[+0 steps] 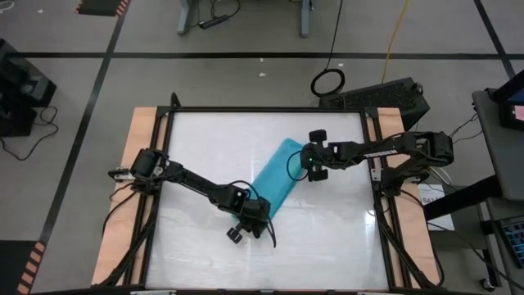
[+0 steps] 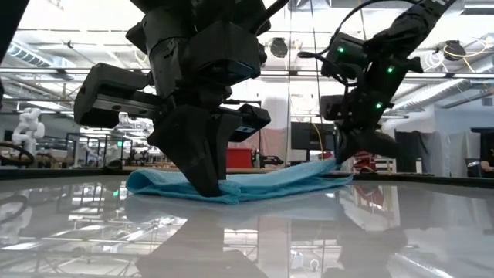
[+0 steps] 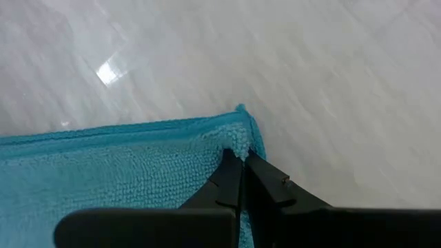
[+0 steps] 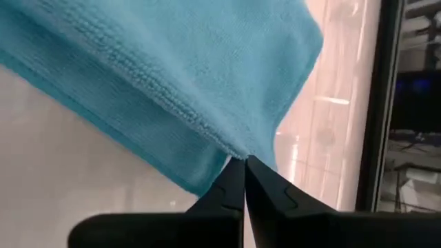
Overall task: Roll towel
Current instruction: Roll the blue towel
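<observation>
The turquoise towel (image 1: pixel 274 180) lies as a folded strip slanting across the middle of the white table (image 1: pixel 205 139). Its near end rests flat on the table, and its far end is raised. My left gripper (image 1: pixel 259 213) is shut on the near end, close to a corner. My right gripper (image 1: pixel 301 165) is shut on the far end. The low view shows the left gripper (image 2: pixel 210 188) large in front and the right gripper (image 2: pixel 342 159) behind it, at the lifted end. My left gripper pinches the towel beside its near corner (image 3: pixel 238 146) between its two fingertips, slanting steeply down from above. The cloth puckers at the tips. That end of the towel lies on the table. My right gripper pinches a fold of the towel's far end (image 4: pixel 238 150) between its two fingertips, slanting down from the table's right. That end is lifted a little off the table and hangs from the tips. The rest slopes down to the table (image 2: pixel 270 185).
Wooden side boards (image 1: pixel 139 164) and a black frame (image 1: pixel 270 109) border the table. A black box (image 1: pixel 385 94) and a cable loop (image 1: pixel 327 81) lie on the floor beyond the far right corner. Bare tabletop (image 1: pixel 327 238) surrounds the towel.
</observation>
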Available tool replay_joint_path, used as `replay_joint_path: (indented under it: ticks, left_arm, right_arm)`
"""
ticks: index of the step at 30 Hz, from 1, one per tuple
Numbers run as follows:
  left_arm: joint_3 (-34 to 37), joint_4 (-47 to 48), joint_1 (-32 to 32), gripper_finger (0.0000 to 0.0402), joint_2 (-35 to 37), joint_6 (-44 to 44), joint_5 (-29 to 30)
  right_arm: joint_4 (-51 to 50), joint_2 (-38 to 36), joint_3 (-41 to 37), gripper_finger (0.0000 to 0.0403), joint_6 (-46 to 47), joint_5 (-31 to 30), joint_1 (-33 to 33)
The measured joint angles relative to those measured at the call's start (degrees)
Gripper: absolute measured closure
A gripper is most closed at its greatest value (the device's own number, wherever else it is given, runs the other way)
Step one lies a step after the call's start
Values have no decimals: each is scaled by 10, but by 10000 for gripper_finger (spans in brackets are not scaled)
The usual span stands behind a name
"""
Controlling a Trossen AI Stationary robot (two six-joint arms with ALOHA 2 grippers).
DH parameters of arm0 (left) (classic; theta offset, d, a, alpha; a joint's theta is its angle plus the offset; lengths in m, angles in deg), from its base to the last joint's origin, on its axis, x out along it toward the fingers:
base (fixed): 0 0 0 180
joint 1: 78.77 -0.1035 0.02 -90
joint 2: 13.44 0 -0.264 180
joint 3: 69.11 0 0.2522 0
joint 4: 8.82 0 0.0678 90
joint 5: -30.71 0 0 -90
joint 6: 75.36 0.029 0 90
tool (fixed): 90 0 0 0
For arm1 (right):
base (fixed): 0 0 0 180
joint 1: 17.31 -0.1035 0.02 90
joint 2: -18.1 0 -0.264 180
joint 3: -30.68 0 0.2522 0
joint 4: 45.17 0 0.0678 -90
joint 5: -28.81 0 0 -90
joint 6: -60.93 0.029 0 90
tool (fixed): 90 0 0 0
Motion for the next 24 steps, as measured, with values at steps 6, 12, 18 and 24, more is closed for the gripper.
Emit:
replay_joint_path:
  ticks: [6, 12, 18, 24]
  left_arm:
    - [0, -2, 0, 388, 0, -8, 0]
    - [0, -2, 0, 388, 0, -11, -1]
    - [0, -2, 0, 388, 0, -15, -7]
    - [0, -1, 0, 388, 5, -15, -7]
  right_arm:
    - [-50, 2, 1, 403, 23, 57, 20]
    - [-72, 3, 1, 378, 43, 73, 20]
    - [-90, -4, 1, 285, 60, 68, 21]
    - [-165, -40, 32, 216, 112, 71, 18]
